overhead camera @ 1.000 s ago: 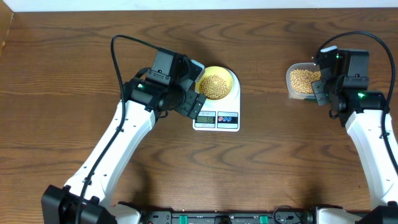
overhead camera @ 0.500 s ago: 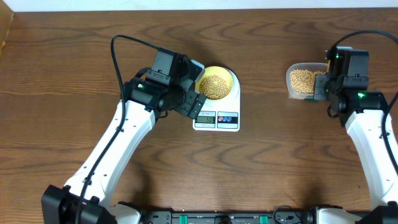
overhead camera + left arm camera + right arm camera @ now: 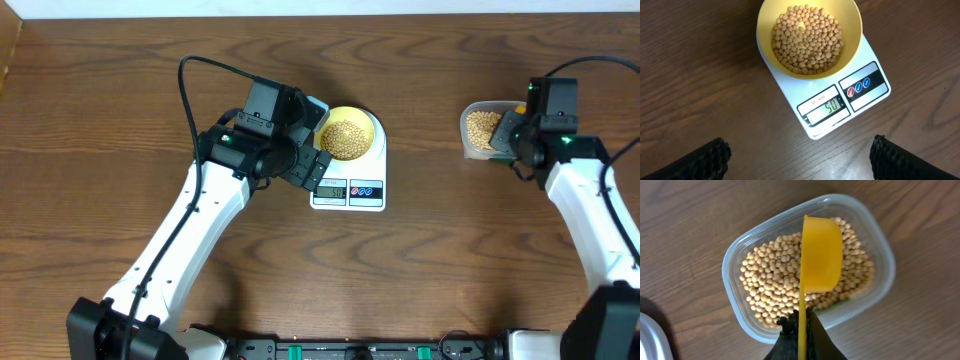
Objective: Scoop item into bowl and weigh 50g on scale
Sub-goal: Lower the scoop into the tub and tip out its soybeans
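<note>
Over the clear plastic tub [image 3: 884, 275] of tan beans [image 3: 770, 280], the right gripper [image 3: 802, 324] is pinching a yellow scoop [image 3: 820, 255] edgewise.

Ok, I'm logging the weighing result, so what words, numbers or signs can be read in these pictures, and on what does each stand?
"SF-400": small label on the scale, just above its display.
"50": digits on the display, as best they read.
Three round buttons, one red and two blue: their signs are too small to read.
The bowl, tub and scoop show no text.
</note>
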Motion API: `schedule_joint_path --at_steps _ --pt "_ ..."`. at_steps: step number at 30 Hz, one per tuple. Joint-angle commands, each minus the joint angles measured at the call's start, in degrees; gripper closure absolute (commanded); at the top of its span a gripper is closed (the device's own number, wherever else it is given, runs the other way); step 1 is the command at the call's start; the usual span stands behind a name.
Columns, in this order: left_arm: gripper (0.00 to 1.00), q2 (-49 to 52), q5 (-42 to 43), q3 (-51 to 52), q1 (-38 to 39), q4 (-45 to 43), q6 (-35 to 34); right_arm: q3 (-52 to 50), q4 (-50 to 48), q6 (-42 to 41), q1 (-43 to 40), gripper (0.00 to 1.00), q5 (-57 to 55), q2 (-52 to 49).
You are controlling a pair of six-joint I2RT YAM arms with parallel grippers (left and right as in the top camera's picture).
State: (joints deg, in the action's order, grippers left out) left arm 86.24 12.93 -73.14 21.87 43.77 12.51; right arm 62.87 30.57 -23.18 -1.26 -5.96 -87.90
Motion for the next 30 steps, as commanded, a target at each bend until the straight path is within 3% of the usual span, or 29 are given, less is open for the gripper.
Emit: schedule_joint_path --at_steps 1,3,12,22,30 --pt "0.09 -0.74 -0.57 -0.22 0.09 0.33 0.96 0.11 -0.48 -1.66 0.35 0.99 1.68 -0.98" --pt "0.09 -0.74 -0.57 -0.22 0.09 0.33 0.96 0.11 -0.33 -1.62 0.35 0.98 1.66 -0.96" --pt "0.09 -0.74 -0.57 -0.22 0.09 0.33 0.96 0.11 0.31 -1.62 0.35 0.67 1.62 -0.94" --pt "0.09 -0.74 -0.57 -0.22 0.09 0.33 0.96 0.11 2.05 1.31 0.33 0.01 1.62 -0.94" --pt "0.09 -0.74 -0.57 -0.22 0.09 0.33 0.96 0.11 3.63 2.71 0.35 0.01 1.68 -0.92"
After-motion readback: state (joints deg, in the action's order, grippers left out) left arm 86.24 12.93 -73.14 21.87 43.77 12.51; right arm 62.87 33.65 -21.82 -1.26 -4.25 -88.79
